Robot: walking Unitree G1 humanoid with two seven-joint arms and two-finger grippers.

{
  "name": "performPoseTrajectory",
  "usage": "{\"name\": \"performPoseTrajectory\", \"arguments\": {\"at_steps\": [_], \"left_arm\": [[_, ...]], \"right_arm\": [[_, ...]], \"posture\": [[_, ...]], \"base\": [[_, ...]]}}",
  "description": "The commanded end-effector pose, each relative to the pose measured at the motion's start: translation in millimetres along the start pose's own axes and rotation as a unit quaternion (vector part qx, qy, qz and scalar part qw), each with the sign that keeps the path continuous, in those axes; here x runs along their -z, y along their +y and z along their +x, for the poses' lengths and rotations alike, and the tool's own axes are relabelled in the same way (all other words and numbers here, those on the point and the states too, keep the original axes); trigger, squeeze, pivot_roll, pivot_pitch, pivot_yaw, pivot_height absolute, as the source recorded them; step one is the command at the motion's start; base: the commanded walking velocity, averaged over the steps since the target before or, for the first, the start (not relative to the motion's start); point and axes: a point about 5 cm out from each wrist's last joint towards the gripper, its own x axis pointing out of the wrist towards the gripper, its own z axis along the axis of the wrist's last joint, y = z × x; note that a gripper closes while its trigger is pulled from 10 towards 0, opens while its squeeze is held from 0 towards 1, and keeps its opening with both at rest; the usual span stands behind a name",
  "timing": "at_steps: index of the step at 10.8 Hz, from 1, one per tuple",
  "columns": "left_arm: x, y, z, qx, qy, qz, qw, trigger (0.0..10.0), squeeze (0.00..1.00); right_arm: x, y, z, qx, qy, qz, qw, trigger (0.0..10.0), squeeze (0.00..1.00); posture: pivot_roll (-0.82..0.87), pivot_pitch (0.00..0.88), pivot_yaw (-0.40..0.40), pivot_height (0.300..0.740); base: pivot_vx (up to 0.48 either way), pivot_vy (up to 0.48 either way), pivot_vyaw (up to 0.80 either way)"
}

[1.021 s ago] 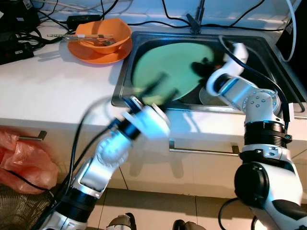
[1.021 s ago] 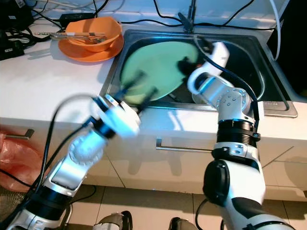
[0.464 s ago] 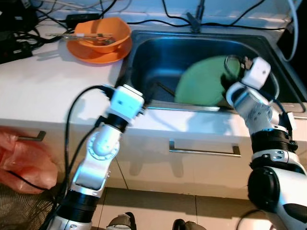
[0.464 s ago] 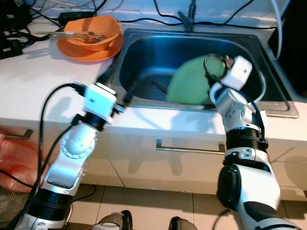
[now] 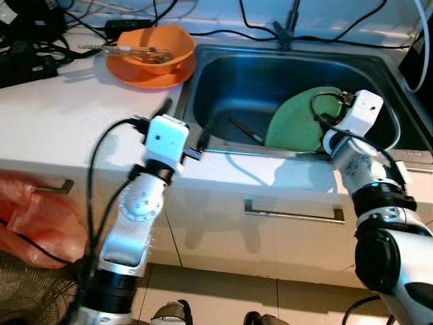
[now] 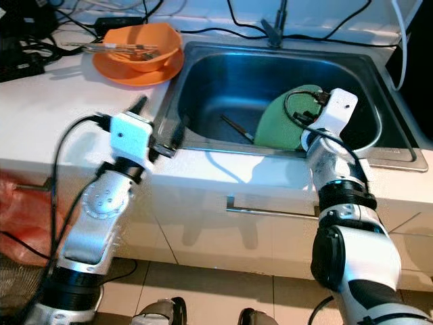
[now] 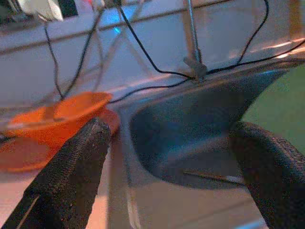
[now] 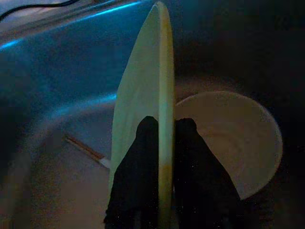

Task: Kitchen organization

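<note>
A white counter [image 5: 81,115] runs across the scene, with a steel sink [image 5: 223,74] sunk into it toward 1 o'clock. Below the counter's front edge is a drawer front with a metal handle [image 5: 294,215].

Inside the sink, a green plate [image 5: 298,125] stands up on its edge against the near wall, at about 5 o'clock in the basin. The right gripper [image 8: 162,138] is clamped on the plate's rim, one black finger on each face, seen edge-on in the right wrist view. Just beyond the plate on the sink floor sits a pale round bowl [image 8: 238,138]. A thin utensil [image 5: 245,132] lies on the sink floor, at 9 o'clock from the plate and apart from it.

The left gripper [image 5: 183,128] hovers over the counter's edge by the sink's left rim, its fingers [image 7: 71,171] spread wide apart with nothing between them.

At 11 o'clock on the counter, an orange bowl [image 5: 152,44] rests in an orange plate [image 5: 145,76], with chopsticks [image 5: 115,49] laid across the bowl. Black cables [image 5: 223,30] trail along the back of the counter. A reddish plastic bag [image 5: 30,217] hangs at 8 o'clock, below the counter.
</note>
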Motion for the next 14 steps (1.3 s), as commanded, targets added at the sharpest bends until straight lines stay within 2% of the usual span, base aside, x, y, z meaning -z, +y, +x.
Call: {"name": "performPoseTrajectory", "arguments": {"at_steps": [1, 2, 4, 6, 7, 8, 9, 10, 12, 14], "left_arm": [[-0.7, -1.0, -3.0, 0.004, 0.006, -0.011, 1.000, 10.0, 1.00], [3.0, 0.3, -4.5, -0.005, 0.018, -0.032, 0.999, 10.0, 1.00], [1.0, 1.6, -3.0, -0.010, 0.019, -0.041, 0.999, 10.0, 1.00], [1.3, -1.5, -3.5, -0.006, 0.026, -0.041, 0.999, 10.0, 1.00], [2.0, -1.5, -4.2, -0.003, 0.030, -0.042, 0.999, 10.0, 1.00], [3.5, -3.3, -4.2, 0.008, 0.038, -0.057, 0.998, 10.0, 1.00], [3.3, -10.6, -4.9, 0.045, 0.045, -0.095, 0.993, 10.0, 1.00], [0.9, -15.2, -5.3, 0.080, 0.043, -0.095, 0.991, 10.0, 0.92], [0.9, -16.0, -3.6, 0.104, 0.054, -0.102, 0.988, 10.0, 0.53], [-0.1, -15.0, -2.0, 0.126, 0.069, -0.094, 0.985, 10.0, 0.41]], "right_arm": [[13.2, -4.2, -0.4, 0.003, 0.020, -0.023, 1.000, 0.0, 0.00], [16.9, -3.5, -0.2, -0.001, 0.019, -0.055, 0.998, 0.0, 0.00], [23.5, -4.8, -0.6, -0.002, 0.024, -0.085, 0.996, 0.0, 0.00], [27.0, -7.2, -0.8, 0.001, 0.031, -0.095, 0.995, 0.0, 0.00], [27.5, -8.4, -0.5, -0.001, 0.037, -0.109, 0.993, 4.7, 0.00], [29.3, -8.9, -0.5, -0.010, 0.048, -0.116, 0.992, 10.0, 0.00], [29.6, -8.9, -0.4, -0.016, 0.053, -0.125, 0.991, 10.0, 0.00], [29.2, -7.0, 0.0, -0.023, 0.054, -0.125, 0.990, 10.0, 0.00], [30.6, -2.6, 0.2, -0.038, 0.058, -0.133, 0.989, 10.0, 0.00], [32.8, -2.6, -0.1, -0.043, 0.067, -0.137, 0.987, 10.0, 0.00]], "posture": [[0.11, 0.139, -0.014, 0.740], [0.11, 0.140, -0.014, 0.740], [0.11, 0.144, -0.011, 0.740], [0.11, 0.145, -0.010, 0.740], [0.11, 0.146, -0.008, 0.740], [0.11, 0.145, -0.008, 0.740], [0.11, 0.146, -0.008, 0.740], [0.11, 0.145, -0.008, 0.740], [0.11, 0.145, -0.004, 0.740], [0.11, 0.145, 0.000, 0.740]], "base": [[0.000, 0.000, 0.00], [0.000, 0.000, 0.00], [0.000, 0.000, 0.00], [0.000, 0.000, 0.00], [0.000, 0.000, 0.00], [0.000, 0.000, 0.00], [0.000, 0.000, 0.00], [0.000, 0.000, 0.00], [0.000, 0.000, 0.00], [0.000, 0.000, 0.00]]}}
